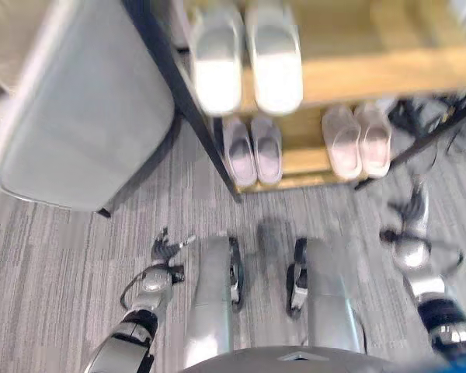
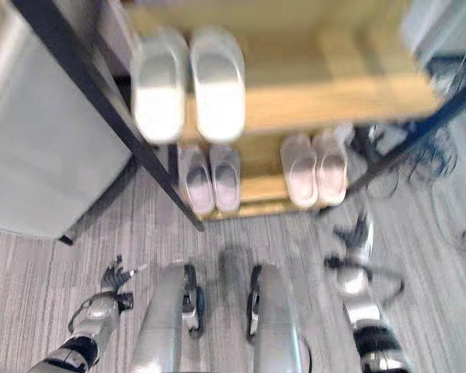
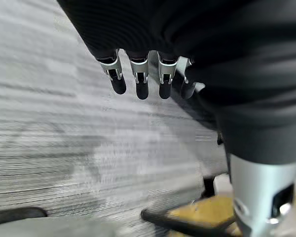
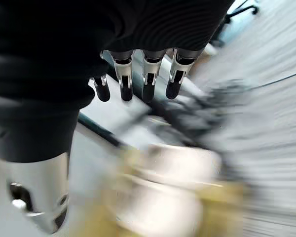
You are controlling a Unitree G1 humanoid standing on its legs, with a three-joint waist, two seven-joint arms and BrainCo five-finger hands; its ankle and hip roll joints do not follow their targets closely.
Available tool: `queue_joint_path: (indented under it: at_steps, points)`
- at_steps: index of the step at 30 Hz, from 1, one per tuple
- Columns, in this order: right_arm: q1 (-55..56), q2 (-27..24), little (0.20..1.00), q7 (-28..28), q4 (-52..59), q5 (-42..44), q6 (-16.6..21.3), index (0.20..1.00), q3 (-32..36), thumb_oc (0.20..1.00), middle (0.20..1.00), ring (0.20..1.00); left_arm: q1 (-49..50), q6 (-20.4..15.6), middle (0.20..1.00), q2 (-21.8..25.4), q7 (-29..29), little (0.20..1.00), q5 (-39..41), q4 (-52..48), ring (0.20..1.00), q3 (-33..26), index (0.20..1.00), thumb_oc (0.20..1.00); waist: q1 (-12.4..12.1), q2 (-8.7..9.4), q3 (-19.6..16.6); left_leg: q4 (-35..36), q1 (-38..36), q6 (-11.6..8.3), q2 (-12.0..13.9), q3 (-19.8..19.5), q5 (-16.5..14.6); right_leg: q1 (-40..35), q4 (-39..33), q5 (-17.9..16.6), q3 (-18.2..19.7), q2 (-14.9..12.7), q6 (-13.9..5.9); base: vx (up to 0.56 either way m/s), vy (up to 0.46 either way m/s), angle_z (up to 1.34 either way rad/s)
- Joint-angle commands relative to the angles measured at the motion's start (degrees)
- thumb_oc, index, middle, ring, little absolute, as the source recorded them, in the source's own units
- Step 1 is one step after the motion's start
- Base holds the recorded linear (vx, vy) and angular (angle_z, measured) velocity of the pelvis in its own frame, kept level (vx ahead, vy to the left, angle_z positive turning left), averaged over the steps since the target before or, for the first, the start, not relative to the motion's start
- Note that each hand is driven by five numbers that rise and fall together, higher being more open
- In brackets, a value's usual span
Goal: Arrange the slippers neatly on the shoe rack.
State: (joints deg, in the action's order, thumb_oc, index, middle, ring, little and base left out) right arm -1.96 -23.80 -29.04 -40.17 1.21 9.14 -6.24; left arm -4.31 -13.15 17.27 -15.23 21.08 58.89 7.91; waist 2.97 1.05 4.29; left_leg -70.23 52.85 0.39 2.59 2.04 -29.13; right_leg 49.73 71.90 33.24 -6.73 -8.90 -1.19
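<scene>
A wooden shoe rack (image 1: 357,74) with a black frame stands ahead of me. On its upper shelf lies a pair of white slippers (image 1: 245,58), side by side. The lower shelf holds a lilac pair (image 1: 252,149) at the left and a pale pink pair (image 1: 357,140) at the right. My left hand (image 1: 165,252) hangs low over the carpet at the lower left, fingers relaxed and holding nothing. My right hand (image 1: 410,225) hangs at the lower right in front of the rack's right leg, fingers straight and empty.
A large grey padded seat (image 1: 85,101) stands left of the rack, close to its black post (image 1: 190,109). Dark cables (image 1: 435,116) lie on the floor by the rack's right end. Grey striped carpet (image 1: 54,256) covers the floor.
</scene>
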Motion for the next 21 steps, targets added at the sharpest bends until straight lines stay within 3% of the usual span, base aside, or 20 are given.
queue_joint_path:
  at_steps: [1,2,3,4,6,7,11,16,21]
  points:
    - [-2.48,1.40,1.000,3.81,-3.30,2.11,1.71,1.000,3.55,1.000,1.000,1.000,-0.03,0.97,1.000,-1.65,2.74,1.000,-7.57,6.22,1.000,0.59,1.000,1.000,-0.44,0.79,5.23,8.21,-5.67,1.45,1.19,-3.65,6.24,-5.17,-11.28,-10.91,3.08,-3.75,-0.03,0.19,-0.016,-0.27]
    - [-1.27,3.15,1.000,5.63,-11.89,4.42,1.30,1.000,3.83,1.000,1.000,1.000,1.52,1.89,1.000,-1.94,3.22,1.000,-9.74,9.23,1.000,0.32,1.000,1.000,-0.41,1.20,4.67,17.24,-14.34,0.78,0.94,-3.43,9.67,-13.92,-19.78,-13.38,1.04,-3.51,-1.13,0.26,-0.011,-0.16]
    - [-0.58,3.99,1.000,6.49,-16.29,5.39,1.07,1.000,4.42,1.000,1.000,1.000,2.48,2.39,1.000,-2.08,3.39,1.000,-10.92,10.86,1.000,-0.17,1.000,1.000,-0.45,1.25,3.63,22.55,-18.82,0.61,0.74,-3.37,11.11,-17.84,-23.85,-15.38,0.19,-3.34,-2.09,0.15,-0.018,0.48]
    - [-0.46,4.55,1.000,7.35,-19.15,5.98,0.76,1.000,4.37,1.000,1.000,1.000,2.99,2.66,1.000,-2.18,3.46,1.000,-11.67,11.79,1.000,-0.29,1.000,1.000,-0.39,1.36,3.24,27.60,-22.34,0.33,0.44,-2.90,14.78,-21.86,-28.56,-17.97,-0.92,-3.74,-1.95,0.15,-0.016,0.57]
    - [0.60,5.95,1.000,9.27,-27.47,5.40,-0.23,1.000,3.63,1.000,1.000,1.000,4.22,2.86,1.000,-2.86,4.40,1.000,-13.53,13.68,1.000,-0.28,1.000,1.000,-0.60,1.41,1.92,37.36,-30.26,-0.18,0.22,-2.16,17.55,-29.36,-36.89,-20.96,-1.95,-2.99,-2.92,0.20,-0.048,-0.06]
    - [1.35,6.70,1.000,11.41,-32.38,4.19,-1.89,1.000,2.98,1.000,1.000,1.000,3.98,3.07,1.000,-3.57,5.36,1.000,-13.96,14.19,1.000,0.03,1.000,1.000,-0.85,1.28,0.41,45.90,-36.90,-0.92,0.41,-1.08,19.99,-34.82,-44.61,-23.97,-2.78,-2.15,-4.16,0.23,-0.073,-0.40]
    - [4.00,7.64,1.000,14.42,-38.42,2.61,-4.24,1.000,2.43,1.000,1.000,1.000,2.90,3.04,1.000,-4.44,7.02,1.000,-13.15,13.91,1.000,0.92,1.000,1.000,-0.79,0.35,-3.55,64.02,-49.47,-2.58,0.24,0.38,27.22,-44.99,-60.19,-29.24,-3.89,0.19,-5.86,0.13,-0.098,0.10]
    - [3.86,7.97,1.000,15.93,-39.87,4.57,-5.09,1.000,3.50,1.000,1.000,1.000,5.98,2.73,1.000,-5.47,7.82,1.000,-15.96,12.00,1.000,3.24,1.000,1.000,-1.87,-0.36,-4.62,74.00,-55.87,-2.95,0.80,0.44,30.73,-51.63,-69.80,-31.88,-4.26,1.28,-6.22,-0.02,-0.083,-0.08]
    - [4.79,9.70,1.000,15.93,-38.54,6.55,-4.09,1.000,3.04,1.000,1.000,1.000,4.88,3.95,1.000,-5.90,7.30,1.000,-17.75,15.89,1.000,2.32,1.000,1.000,-1.72,0.29,-5.62,75.23,-57.58,-3.67,1.50,1.20,29.80,-55.32,-74.57,-32.51,-4.79,1.93,-6.39,-0.03,-0.102,0.02]
